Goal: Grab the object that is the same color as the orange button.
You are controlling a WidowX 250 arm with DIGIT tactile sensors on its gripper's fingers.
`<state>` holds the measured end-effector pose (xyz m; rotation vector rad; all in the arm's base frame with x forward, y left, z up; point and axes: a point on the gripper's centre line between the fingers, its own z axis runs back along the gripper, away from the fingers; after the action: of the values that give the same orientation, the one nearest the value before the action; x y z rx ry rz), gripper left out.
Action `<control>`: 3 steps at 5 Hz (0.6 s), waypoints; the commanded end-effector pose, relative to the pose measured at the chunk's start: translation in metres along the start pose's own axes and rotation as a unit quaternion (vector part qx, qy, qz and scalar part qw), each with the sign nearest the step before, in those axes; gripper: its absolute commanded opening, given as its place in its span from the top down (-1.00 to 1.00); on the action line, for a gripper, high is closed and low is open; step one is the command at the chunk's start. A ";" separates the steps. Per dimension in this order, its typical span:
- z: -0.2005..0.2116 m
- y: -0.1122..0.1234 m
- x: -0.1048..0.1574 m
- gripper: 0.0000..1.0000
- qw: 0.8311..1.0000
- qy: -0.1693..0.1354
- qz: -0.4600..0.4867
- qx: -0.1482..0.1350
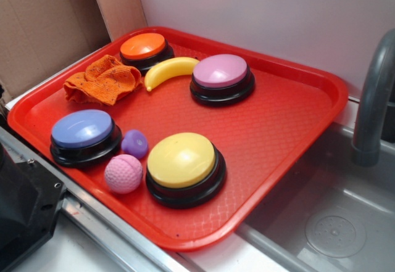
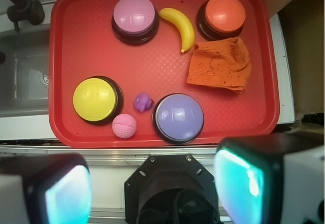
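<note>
The orange knitted rag point(image 1: 102, 81) lies crumpled on the red tray point(image 1: 278, 124), at its far left, touching the black base of the orange button point(image 1: 144, 48). In the wrist view the rag point(image 2: 221, 64) lies at the upper right just below the orange button point(image 2: 223, 13). My gripper point(image 2: 152, 191) is open and empty, with both pads wide apart. It hangs high above the near edge of the tray, well away from the rag. The gripper does not show in the exterior view.
On the tray are a yellow banana point(image 1: 170, 70), a pink button point(image 1: 221, 78), a yellow button point(image 1: 183, 165), a blue button point(image 1: 83, 135), a pink ball point(image 1: 123, 173) and a small purple toy point(image 1: 134, 143). A sink point(image 1: 333, 222) with a grey faucet point(image 1: 373, 99) lies to the right.
</note>
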<state>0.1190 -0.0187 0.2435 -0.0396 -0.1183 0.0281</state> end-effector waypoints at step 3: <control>-0.043 0.041 0.005 -1.00 0.973 -0.048 0.224 0.015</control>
<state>0.1270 0.0200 0.1941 -0.0325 -0.1904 0.4887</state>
